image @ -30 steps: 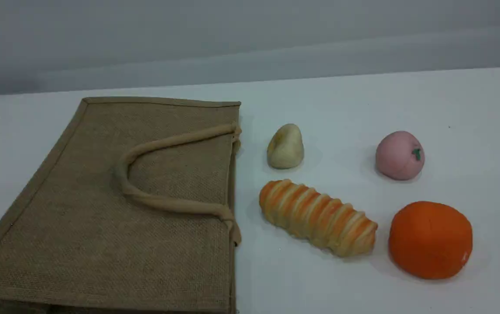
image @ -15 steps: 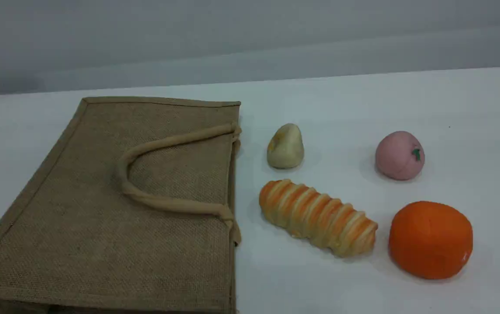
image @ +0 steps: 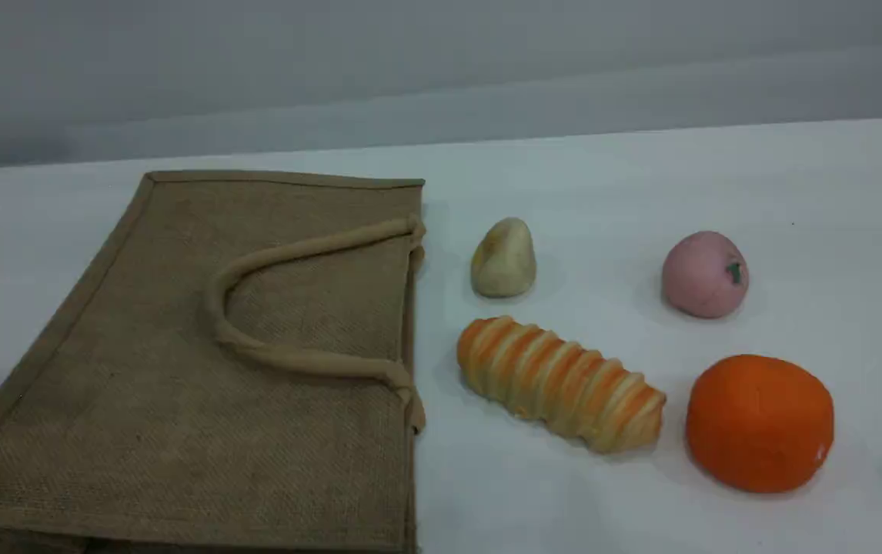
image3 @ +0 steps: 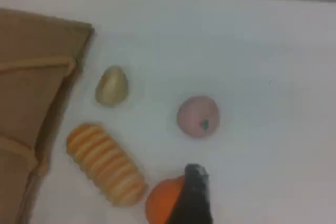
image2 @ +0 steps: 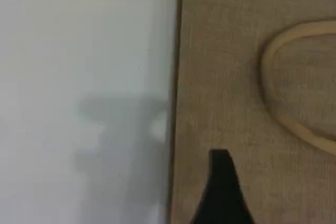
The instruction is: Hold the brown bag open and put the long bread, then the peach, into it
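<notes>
- The white desk (image: pixel 641 177) carries everything. Neither arm shows in the scene view.
- The brown bag (image: pixel 179 431) lies flat on its side with its mouth shut. The mouth edge and the handle roots face the food, and the upper handle (image: pixel 295 358) loops back over the cloth toward the bag's base.
- The long bread (image: pixel 560 382) lies on the desk just beside the bag's mouth, not touching it. Its long axis slants: one end sits close to the mouth edge and the other points away from the bag.
- The orange fruit (image: pixel 759 422) sits well apart from the bag, just past the bread's outer end.
- The peach (image: pixel 704 274) rests well apart from the bag's mouth, farther out than the bread, with its green stem mark showing.
- A pale pear-shaped lump (image: pixel 503 258) stands near the bag's mouth, level with the far handle root.
- Left jaws: one dark fingertip (image2: pixel 223 192) shows over the bag's cloth, between the base edge and the bend of the handle. The jaws are released and grasp nothing. Whether the tip touches the cloth I cannot tell. This arm looks placed for the bag, but it is at the base end, away from the mouth.
- Right jaws: one fingertip (image3: pixel 193 198) shows over the orange fruit, out beyond the bag's mouth. The jaws are released and hold nothing. From them the bread lies back toward the bag, so this looks like the nearer arm for it. The likely grip is across the bread's width, square to its slant.
</notes>
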{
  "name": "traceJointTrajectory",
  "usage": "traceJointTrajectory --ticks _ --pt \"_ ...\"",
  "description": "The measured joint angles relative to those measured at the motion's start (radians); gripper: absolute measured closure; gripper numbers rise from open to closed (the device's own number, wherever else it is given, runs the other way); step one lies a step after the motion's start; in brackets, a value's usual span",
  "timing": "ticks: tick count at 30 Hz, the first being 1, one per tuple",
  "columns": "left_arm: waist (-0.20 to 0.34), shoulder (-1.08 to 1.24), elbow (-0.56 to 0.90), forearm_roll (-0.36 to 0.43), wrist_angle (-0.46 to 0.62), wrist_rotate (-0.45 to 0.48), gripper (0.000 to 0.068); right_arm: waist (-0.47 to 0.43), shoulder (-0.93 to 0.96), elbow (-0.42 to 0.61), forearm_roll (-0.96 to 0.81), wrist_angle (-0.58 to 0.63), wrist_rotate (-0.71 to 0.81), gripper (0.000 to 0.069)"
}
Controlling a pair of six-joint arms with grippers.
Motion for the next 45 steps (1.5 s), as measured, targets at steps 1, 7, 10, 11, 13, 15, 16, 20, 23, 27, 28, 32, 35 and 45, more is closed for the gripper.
traceJointTrajectory --ticks 1,7,10,11,13,15,16,20,23,27,28,32,35,45 --pt "-0.003 0.017 -0.008 -0.01 -0.006 0.0 0.0216 0.0 0.008 0.0 0.0 -0.002 0.0 0.012" --pt "-0.046 0.128 -0.052 -0.014 -0.037 -0.001 0.0216 0.0 0.062 0.0 0.005 -0.024 -0.001 0.012" --pt "-0.051 0.185 -0.071 -0.014 -0.056 -0.033 0.0216 0.0 0.084 0.0 0.005 -0.029 -0.001 0.012" --pt "-0.052 0.205 -0.076 -0.014 -0.056 -0.044 0.0216 0.0 0.09 0.0 0.006 -0.034 -0.001 0.012" --pt "-0.06 0.242 -0.079 -0.014 -0.06 -0.049 0.0216 0.0 0.102 0.0 0.008 -0.042 -0.001 0.012" --pt "-0.064 0.281 -0.079 -0.016 -0.085 -0.049 0.0216 0.0 0.111 0.0 0.008 -0.05 -0.001 0.012" --pt "-0.069 0.297 -0.079 -0.014 -0.102 -0.049 0.0216 0.0 0.115 0.0 0.008 -0.051 -0.001 0.012" --pt "-0.093 0.375 -0.081 -0.018 -0.134 -0.049 0.0216 0.0 0.127 0.0 0.01 -0.051 -0.002 0.012" --pt "-0.101 0.438 -0.103 -0.026 -0.137 -0.049 0.0216 0.0 0.127 0.0 0.01 -0.051 -0.003 0.012" --pt "-0.101 0.515 -0.138 -0.044 -0.137 -0.049 0.0216 0.0 0.127 0.0 0.01 -0.051 -0.003 0.012" --pt "-0.106 0.534 -0.147 -0.043 -0.138 -0.049 0.0216 0.0 0.127 0.0 0.01 -0.051 -0.003 0.012" --pt "-0.125 0.6 -0.183 -0.047 -0.14 -0.049 0.0216 0.0 0.126 0.0 0.012 -0.055 -0.003 0.012" --pt "-0.154 0.639 -0.209 -0.047 -0.139 -0.049 0.0216 0.0 0.126 0.0 0.013 -0.063 -0.003 0.012" --pt "-0.18 0.731 -0.238 -0.036 -0.13 -0.057 0.0216 0.0 0.126 0.0 0.013 -0.063 -0.004 0.012"
